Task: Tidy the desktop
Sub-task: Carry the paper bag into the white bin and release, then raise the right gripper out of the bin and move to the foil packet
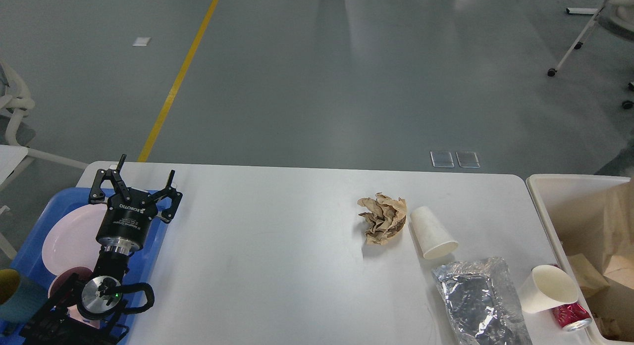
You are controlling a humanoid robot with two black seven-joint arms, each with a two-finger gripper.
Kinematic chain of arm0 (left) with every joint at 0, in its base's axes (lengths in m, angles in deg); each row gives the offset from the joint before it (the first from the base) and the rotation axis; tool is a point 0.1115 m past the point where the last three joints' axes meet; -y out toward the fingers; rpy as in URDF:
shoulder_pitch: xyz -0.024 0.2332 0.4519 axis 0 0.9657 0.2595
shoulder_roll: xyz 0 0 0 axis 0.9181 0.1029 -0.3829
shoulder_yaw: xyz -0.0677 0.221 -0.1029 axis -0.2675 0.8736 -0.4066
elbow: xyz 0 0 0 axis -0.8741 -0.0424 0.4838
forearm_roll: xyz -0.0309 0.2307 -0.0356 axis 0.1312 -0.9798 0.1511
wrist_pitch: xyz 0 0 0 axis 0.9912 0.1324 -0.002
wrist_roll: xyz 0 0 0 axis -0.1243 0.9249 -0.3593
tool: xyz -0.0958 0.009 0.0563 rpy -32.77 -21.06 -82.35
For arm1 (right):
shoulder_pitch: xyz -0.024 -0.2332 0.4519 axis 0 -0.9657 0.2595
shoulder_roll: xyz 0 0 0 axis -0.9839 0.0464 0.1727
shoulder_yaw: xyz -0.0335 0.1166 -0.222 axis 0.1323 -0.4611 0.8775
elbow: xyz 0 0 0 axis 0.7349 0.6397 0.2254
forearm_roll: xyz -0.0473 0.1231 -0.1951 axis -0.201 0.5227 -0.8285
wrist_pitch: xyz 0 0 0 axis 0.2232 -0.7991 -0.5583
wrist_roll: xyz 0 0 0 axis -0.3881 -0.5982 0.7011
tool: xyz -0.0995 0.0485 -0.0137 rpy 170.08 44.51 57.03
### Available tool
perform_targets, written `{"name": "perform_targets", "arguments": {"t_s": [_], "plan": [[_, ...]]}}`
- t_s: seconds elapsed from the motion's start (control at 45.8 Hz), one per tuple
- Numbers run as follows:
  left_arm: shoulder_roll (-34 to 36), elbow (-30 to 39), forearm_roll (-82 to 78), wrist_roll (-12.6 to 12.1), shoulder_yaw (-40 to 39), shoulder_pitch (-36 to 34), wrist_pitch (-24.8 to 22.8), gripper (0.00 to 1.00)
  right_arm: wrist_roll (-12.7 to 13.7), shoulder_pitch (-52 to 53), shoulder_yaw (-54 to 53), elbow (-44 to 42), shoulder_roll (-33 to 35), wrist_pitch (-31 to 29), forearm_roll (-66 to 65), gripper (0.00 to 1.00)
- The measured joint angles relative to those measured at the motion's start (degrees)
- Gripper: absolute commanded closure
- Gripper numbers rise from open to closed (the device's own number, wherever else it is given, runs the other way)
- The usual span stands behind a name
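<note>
Broadly, the desktop (277,266) fills the lower view: white, matte, round-cornered, flanked by a blue tray (34,226) at left and a beige bin (550,186) at right. Crumpled brown paper (382,218), two paper cups and foil lie on it. The left gripper (133,179) hangs fingers spread, empty; the right is out of sight.

Foil bag (478,300) cropped below

On the desktop (277,246), crumpled paper (382,218) lies just left of a tipped cup (432,232), foil wrapper (475,300) in front.
</note>
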Motion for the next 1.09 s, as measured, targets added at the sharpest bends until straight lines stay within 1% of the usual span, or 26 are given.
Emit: {"name": "perform_targets", "arguments": {"t_s": [0.087, 0.153, 0.197, 0.437, 0.525, 0.656, 0.678, 0.721, 0.765, 0.787, 0.809, 0.831, 0.962, 1.093], "plan": [[0.0, 0.0, 0.0, 0.0, 0.0, 0.0, 0.0, 0.04, 0.95, -9.46, -4.19, -10.43, -5.11, 0.04, -0.07, 1.0], [0.0, 0.0, 0.0, 0.0, 0.0, 0.0, 0.0, 0.04, 1.84, -14.07, -5.62, -15.53, -8.32, 0.08, -0.29, 1.0], [0.0, 0.0, 0.0, 0.0, 0.0, 0.0, 0.0, 0.04, 2.41, -15.65, -5.98, -17.09, -9.62, 0.22, -0.44, 1.0], [0.0, 0.0, 0.0, 0.0, 0.0, 0.0, 0.0, 0.04, 6.04, -17.49, -6.75, -18.51, -12.86, 1.9, -0.8, 1.0], [0.0, 0.0, 0.0, 0.0, 0.0, 0.0, 0.0, 0.04, 6.59, -17.62, -6.79, -18.51, -13.28, 1.99, -0.8, 1.0], [0.0, 0.0, 0.0, 0.0, 0.01, 0.0, 0.0, 0.04, 6.74, -17.87, -7.07, -18.51, -13.69, 2.14, -0.8, 0.99], [0.0, 0.0, 0.0, 0.0, 0.01, 0.0, 0.0, 0.04, 6.75, -18.02, -7.07, -18.51, -13.77, 2.15, -0.8, 0.91], [0.0, 0.0, 0.0, 0.0, 0.01, 0.0, 0.0, 0.04, 6.75, -18.43, -7.07, -18.51, -13.97, 2.18, -0.8, 0.67], [0.0, 0.0, 0.0, 0.0, 0.01, 0.0, 0.0, 0.04, 6.75, -18.88, -7.04, -18.51, -14.16, 2.26, -0.79, 0.39], [0.0, 0.0, 0.0, 0.0, 0.01, 0.0, 0.0, 0.04, 6.75, -19.05, -7.02, -18.51, -14.17, 2.42, -0.73, 0.23], [0.0, 0.0, 0.0, 0.0, 0.01, 0.0, 0.0, 0.04, 6.74, -19.21, -7.01, -18.54, -14.17, 2.74, -0.62, 0.04], [0.0, 0.0, 0.0, 0.0, 0.01, 0.0, 0.0, 0.04, 6.73, -19.28, -6.99, -18.59, -14.16, 3.16, -0.54, 0.0], [0.0, 0.0, 0.0, 0.0, 0.01, 0.0, 0.0, 0.04, 6.34, -19.34, -6.96, -18.7, -13.88, 7.68, -0.34, 0.0], [0.0, 0.0, 0.0, 0.0, 0.01, 0.0, 0.0, 0.04, 6.18, -19.44, -7.05, -18.38, -13.97, 9.37, -0.28, 0.0]]}}
